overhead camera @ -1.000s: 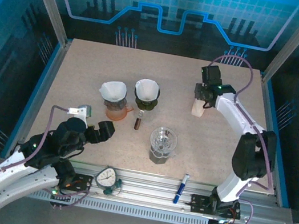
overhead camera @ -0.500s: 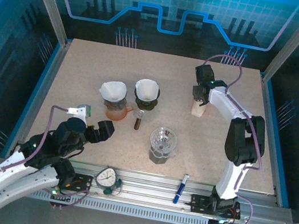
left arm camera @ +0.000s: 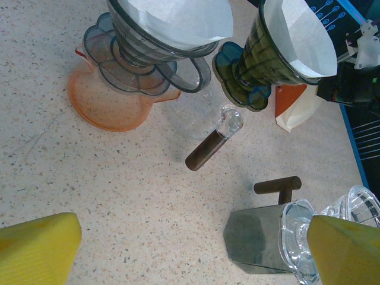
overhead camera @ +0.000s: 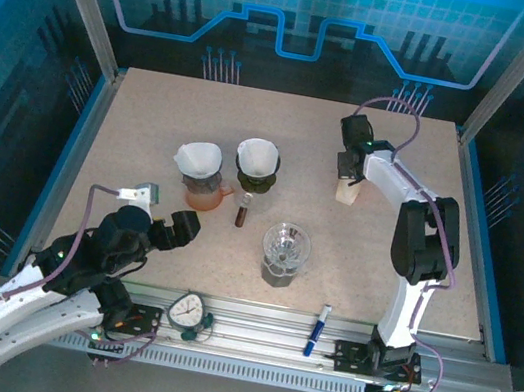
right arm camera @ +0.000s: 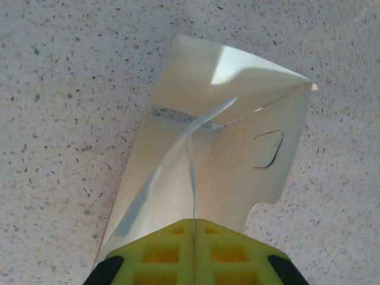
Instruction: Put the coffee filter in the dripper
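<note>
Closely, right pincer pinches a filter edge, pack spreading toward 12 o'clock; overhead places them at 3 o'clock from the dripper. Left pincer gapes open.

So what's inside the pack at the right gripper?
A thin white filter edge stands in the open pack, running between the shut fingers of the right gripper. Anything deeper is hidden by the pack's walls.
</note>
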Controlling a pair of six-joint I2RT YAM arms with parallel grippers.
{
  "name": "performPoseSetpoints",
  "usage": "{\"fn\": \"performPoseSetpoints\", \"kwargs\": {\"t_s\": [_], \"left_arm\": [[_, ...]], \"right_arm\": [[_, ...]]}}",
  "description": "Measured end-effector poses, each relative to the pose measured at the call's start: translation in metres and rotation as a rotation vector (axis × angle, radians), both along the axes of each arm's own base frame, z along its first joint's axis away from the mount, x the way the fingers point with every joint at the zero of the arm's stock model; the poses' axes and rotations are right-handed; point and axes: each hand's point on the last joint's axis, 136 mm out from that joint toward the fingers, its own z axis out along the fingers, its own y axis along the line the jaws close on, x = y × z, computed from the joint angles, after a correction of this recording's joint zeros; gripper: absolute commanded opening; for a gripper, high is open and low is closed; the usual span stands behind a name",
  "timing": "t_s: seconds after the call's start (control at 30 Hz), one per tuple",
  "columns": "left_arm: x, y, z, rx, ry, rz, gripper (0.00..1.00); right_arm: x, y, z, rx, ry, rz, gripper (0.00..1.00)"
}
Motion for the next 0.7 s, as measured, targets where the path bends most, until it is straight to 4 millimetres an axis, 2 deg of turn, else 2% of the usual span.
{"fn": "performPoseSetpoints", "kwargs": {"t_s": [0.17,0.27,0.47,0.7], "left_arm": [[0.000,0.000,0.000,0.000,0.000,0.000,0.99],[0.000,0.000,0.000,0.000,0.000,0.000,0.99],[0.000,0.000,0.000,0.000,0.000,0.000,0.99],[0.000,0.000,0.000,0.000,0.000,0.000,0.99]], "right_arm": [[-0.002,0.000,0.003,0.006,-0.010,-0.002,0.00],[-0.012,-0.002,0.010,0.020,-0.021,-0.005,0.00],[-0.042,-0.007,0.051,0.083,-0.108,-0.024,0.00],[-0.100,-0.002,0.107,0.229,-0.241,-0.003,0.00]]}}
